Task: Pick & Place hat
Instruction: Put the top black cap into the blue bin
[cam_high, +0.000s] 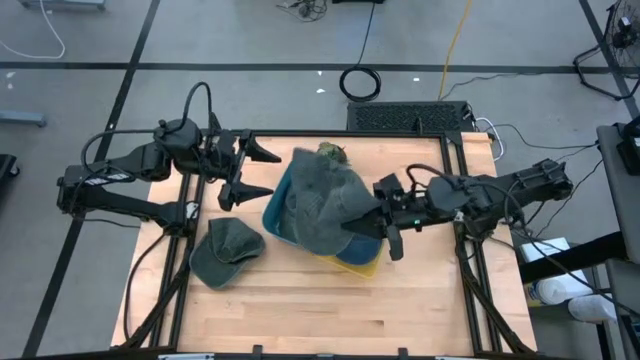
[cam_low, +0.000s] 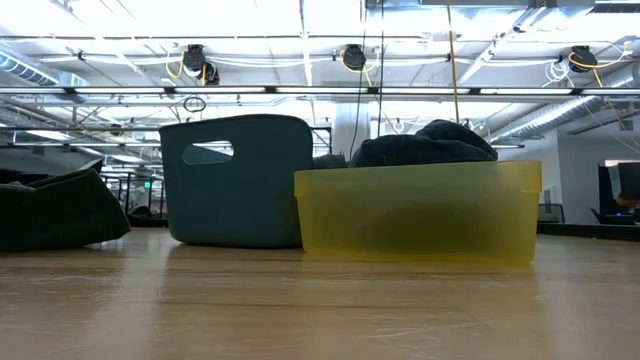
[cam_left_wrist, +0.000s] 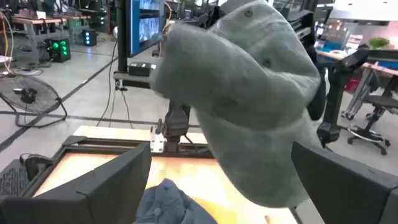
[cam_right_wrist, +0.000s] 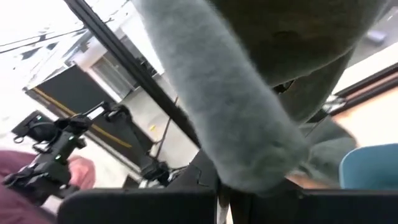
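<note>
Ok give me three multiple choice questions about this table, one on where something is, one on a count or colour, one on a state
1. Where is the green hat?
A. in the yellow bin
B. on the table, on the left arm's side
C. in the left gripper

2. How many bins?
A. one
B. two
C. three

3. The right gripper is:
A. shut on the grey hat
B. open
C. out of view

Answers: 1 B, it lies flat on the wood. 2 B, a blue bin and a yellow bin. 3 A, the hat hangs from it above the bins, while the left gripper stands open.
</note>
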